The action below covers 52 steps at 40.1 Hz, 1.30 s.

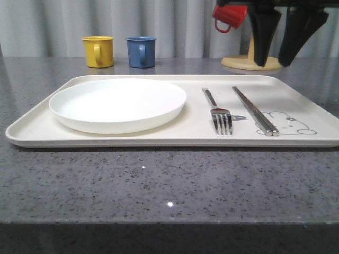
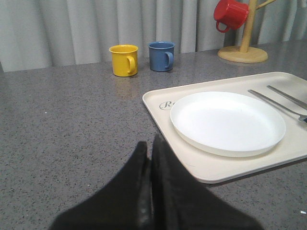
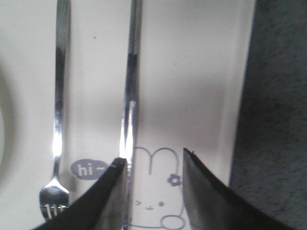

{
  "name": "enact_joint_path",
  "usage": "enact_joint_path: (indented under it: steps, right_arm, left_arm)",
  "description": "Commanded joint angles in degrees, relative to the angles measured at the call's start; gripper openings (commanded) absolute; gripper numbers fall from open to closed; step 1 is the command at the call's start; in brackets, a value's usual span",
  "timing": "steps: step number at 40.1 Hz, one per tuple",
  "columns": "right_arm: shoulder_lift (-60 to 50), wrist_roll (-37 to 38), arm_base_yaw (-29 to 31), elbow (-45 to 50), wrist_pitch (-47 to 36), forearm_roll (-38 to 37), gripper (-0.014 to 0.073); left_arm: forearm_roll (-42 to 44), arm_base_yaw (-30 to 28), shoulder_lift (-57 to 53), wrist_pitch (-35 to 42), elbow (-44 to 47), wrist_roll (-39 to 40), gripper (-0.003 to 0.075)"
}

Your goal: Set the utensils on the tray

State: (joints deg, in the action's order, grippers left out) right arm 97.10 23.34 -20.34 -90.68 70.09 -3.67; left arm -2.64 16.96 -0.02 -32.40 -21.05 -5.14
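A: Nearest to us in the front view is bare grey speckled worktop. Behind it we see the cream tray, spanning almost the full width of the frame.

B: On the tray's left half we see the round white plate. Right of centre lies the fork, tines toward us, and just beside it, further right, the chopsticks, close together with their near ends over the rabbit drawing.

A: What about the hands?

B: In the left wrist view we see the left hand clenched, its fingers pressed together and holding nothing, low over the worktop by the tray's near corner. The right hand hangs at the upper right of the front view, above the tray, released. In its wrist view the two fingers stand apart, with the rabbit between them and the chopsticks at the left finger.

A: Farthest back, we see a yellow mug and a blue mug at upper left, and a red mug on a wooden mug stand at upper right, before a grey curtain.
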Motion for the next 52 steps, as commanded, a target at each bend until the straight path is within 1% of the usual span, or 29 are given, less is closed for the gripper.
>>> enact_joint_path:
  steps: [1, 11, 18, 25, 32, 41, 52]
  right_arm:
    - [-3.94, -6.13, 4.47, -1.95, 6.46, -2.14, 0.0311]
    - [-5.66, -16.22, 18.65, -1.84, 6.46, -2.14, 0.0311]
    - [-5.26, -22.53, 27.52, -1.84, 6.40, -2.18, 0.0311]
    - [-2.65, -23.34, 34.41, -1.84, 6.04, -2.18, 0.0311]
    - [0.35, -24.59, 37.01, -1.84, 4.17, -2.18, 0.0311]
    - [4.74, -25.73, 37.15, -1.84, 2.25, -2.24, 0.0311]
    - [8.66, -25.73, 37.47, -1.84, 1.43, -4.05, 0.0311]
  left_arm:
    - [-0.63, -0.01, 0.72, 4.93, -1.47, 0.39, -0.0018]
    - [-0.63, -0.01, 0.72, 4.93, -1.47, 0.39, -0.0018]
    - [-0.63, -0.01, 0.72, 4.93, -1.47, 0.39, -0.0018]
    - [-0.63, -0.01, 0.72, 4.93, -1.47, 0.39, -0.0018]
    - [-0.63, -0.01, 0.72, 4.93, -1.47, 0.39, -0.0018]
    - [-0.63, -0.01, 0.72, 4.93, -1.47, 0.39, -0.0018]
    - [-0.63, -0.01, 0.72, 4.93, -1.47, 0.39, -0.0018]
